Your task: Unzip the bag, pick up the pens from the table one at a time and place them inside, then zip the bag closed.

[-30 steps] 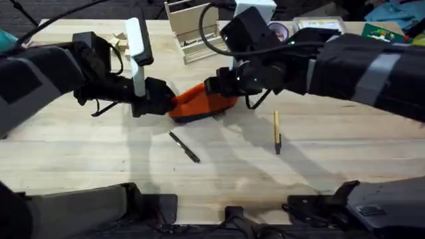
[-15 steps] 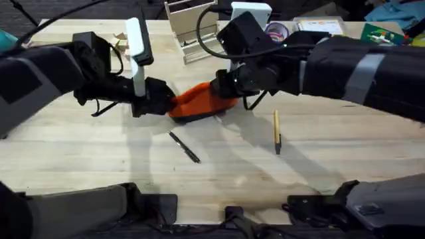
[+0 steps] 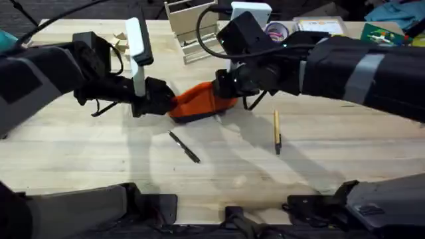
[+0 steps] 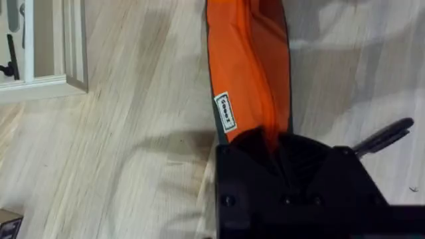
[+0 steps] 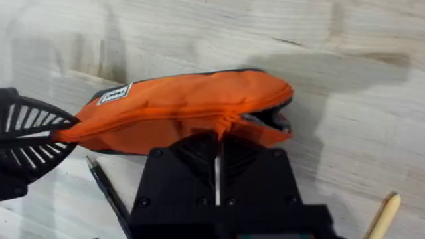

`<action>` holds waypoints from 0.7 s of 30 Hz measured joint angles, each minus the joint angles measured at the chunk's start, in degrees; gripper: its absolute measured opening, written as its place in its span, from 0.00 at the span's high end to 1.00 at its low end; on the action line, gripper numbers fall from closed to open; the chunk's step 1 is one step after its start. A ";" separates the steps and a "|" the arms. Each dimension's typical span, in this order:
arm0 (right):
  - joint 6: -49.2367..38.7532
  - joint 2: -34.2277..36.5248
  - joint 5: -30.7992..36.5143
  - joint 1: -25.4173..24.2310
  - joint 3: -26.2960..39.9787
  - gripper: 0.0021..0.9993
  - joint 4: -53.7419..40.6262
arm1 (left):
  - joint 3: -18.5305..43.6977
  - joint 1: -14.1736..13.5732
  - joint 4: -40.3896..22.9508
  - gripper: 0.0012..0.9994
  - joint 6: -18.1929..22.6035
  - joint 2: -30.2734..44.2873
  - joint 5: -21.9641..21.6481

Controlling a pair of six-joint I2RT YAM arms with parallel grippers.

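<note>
The bag point(image 3: 199, 101), orange with a dark edge, gapes at one end, upper centre; left jaws pinch its end, right jaws closed on its zipper.

Craft or classroom workspace, pale wooden table point(image 3: 345, 156), wooden organizer rack point(image 3: 188, 28), stationery clutter

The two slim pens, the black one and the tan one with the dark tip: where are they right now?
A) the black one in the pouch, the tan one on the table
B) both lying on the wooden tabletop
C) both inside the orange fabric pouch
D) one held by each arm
B: in the overhead view the black pen and the tan pen both lie on the light wooden tabletop, in front of the orange fabric pouch.
</note>
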 joint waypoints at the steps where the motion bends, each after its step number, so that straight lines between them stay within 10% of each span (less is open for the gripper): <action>1: -0.02 -0.02 0.00 0.00 0.00 0.97 0.19 | 0.00 0.00 0.00 0.96 0.00 0.00 -0.01; 21: -3.69 0.01 -2.78 9.26 0.00 0.97 11.13 | 0.00 0.00 -0.07 0.96 0.00 0.00 -0.03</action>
